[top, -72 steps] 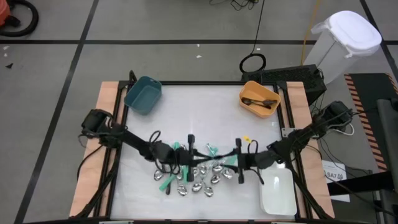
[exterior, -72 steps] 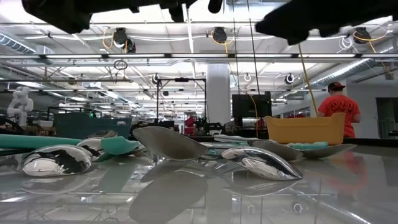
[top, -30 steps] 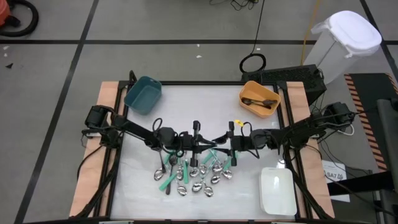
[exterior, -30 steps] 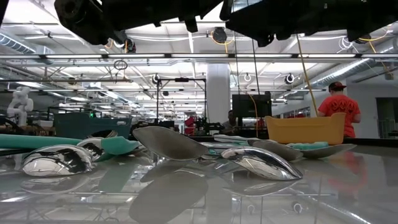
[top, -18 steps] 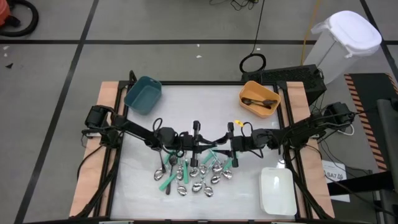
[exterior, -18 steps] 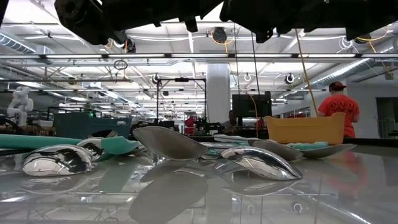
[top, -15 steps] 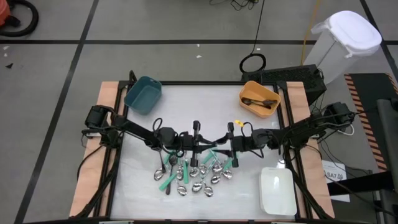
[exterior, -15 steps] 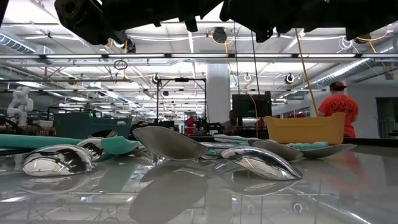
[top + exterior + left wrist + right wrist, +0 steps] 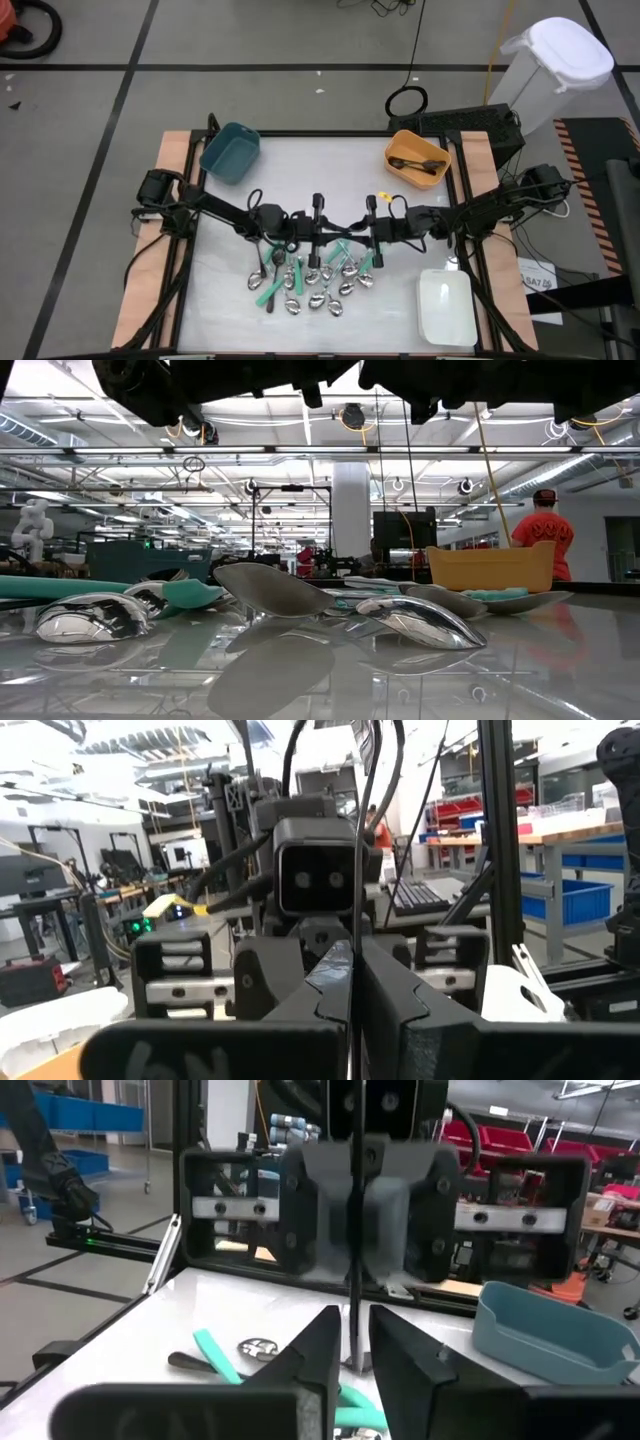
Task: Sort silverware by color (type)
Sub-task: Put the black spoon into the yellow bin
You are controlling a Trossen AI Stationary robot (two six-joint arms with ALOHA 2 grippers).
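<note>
Grippers (image 9: 330, 234) meet fingertip to fingertip above silverware (image 9: 315, 280) (left one closed).

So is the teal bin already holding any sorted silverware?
No. In the high view the teal bin shows only its bare floor, while the orange bin across the table holds dark utensils.

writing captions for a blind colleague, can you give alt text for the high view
Two dark arms reach in from either side, the left hand and right hand meeting above a pile of silverware near the table's front. A teal bin and an orange bin sit at the back corners, a white bin front right.
</note>
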